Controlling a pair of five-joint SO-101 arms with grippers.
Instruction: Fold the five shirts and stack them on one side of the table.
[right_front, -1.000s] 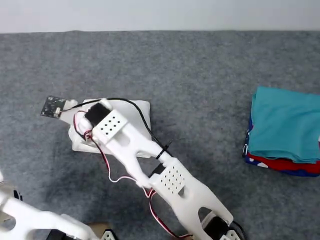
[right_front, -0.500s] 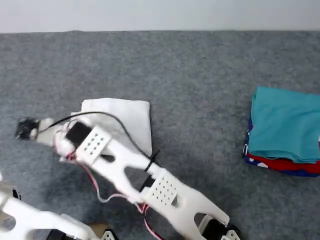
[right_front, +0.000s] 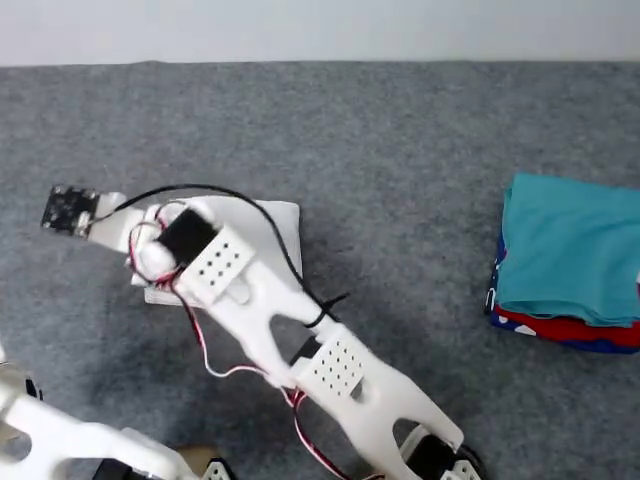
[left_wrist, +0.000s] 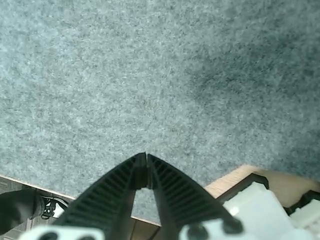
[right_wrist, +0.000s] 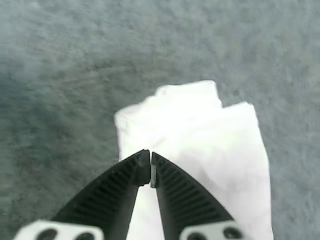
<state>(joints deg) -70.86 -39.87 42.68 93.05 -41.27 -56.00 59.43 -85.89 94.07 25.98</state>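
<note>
The folded white shirt (right_front: 272, 232) lies flat on the grey felt table (right_front: 400, 140), left of the middle. The right arm (right_front: 335, 365) reaches across it from the near edge. In the right wrist view the right gripper (right_wrist: 150, 170) sits directly above the shirt (right_wrist: 205, 140), near one edge of the fold. Its jaws are pressed together, with no cloth visibly caught between them. Well apart, at the table's right side, a teal shirt (right_front: 570, 250) tops a stack, with a red shirt (right_front: 560, 327) under it and a blue one at the bottom. The left gripper (left_wrist: 146, 171) hangs over bare felt by the table's near edge, its jaws closed on nothing.
</note>
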